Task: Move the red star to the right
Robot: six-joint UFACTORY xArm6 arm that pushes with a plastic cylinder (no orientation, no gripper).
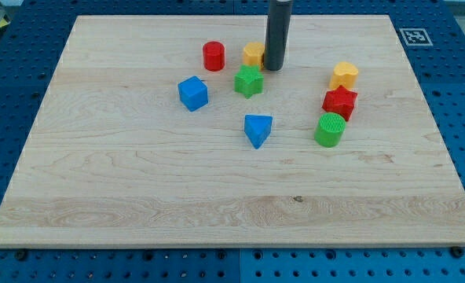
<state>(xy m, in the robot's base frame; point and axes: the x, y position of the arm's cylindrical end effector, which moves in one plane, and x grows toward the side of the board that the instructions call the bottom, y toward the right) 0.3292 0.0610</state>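
Note:
The red star (339,102) lies on the wooden board at the view's right, between a yellow block (345,75) just above it and a green cylinder (330,130) just below it, touching or nearly touching both. My tip (273,67) stands near the view's top centre, far left of the red star. It is right beside an orange-yellow block (253,54) and just above-right of a green star (248,81).
A red cylinder (214,56) stands left of the orange-yellow block. A blue cube (192,93) lies at centre left. A blue triangular block (258,129) lies near the middle. The board's right edge (441,134) borders blue pegboard.

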